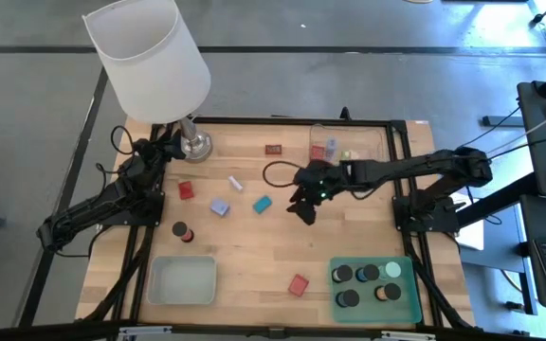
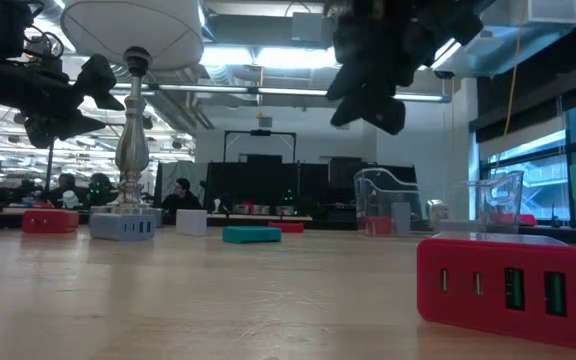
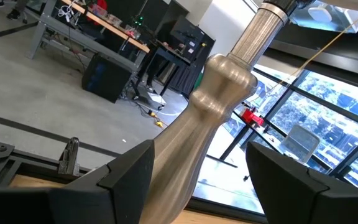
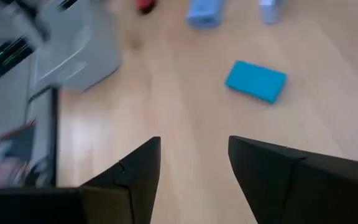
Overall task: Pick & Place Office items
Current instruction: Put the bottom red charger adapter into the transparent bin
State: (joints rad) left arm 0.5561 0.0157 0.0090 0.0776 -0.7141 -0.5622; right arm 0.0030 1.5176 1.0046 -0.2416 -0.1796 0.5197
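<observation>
Counter from above: a wooden top with the office items scattered over it. A teal block, a lilac-blue block and a red block lie mid-counter, a dark cylinder stands near the grey tray, and another red block sits beside the green tray, which holds several more cylinders. The clear tray sits at the far edge. The right hand hangs over the middle, just beside the teal block. The left hand is up against the lamp base.

At counter level, the near red block shows four slots on its face; no writing can be read on any item.

From the left wrist, the fingers stand apart, either side of the lamp's metal stem, holding nothing.

From the right wrist, the fingers stand apart and empty above bare wood, the teal block ahead of them.
</observation>
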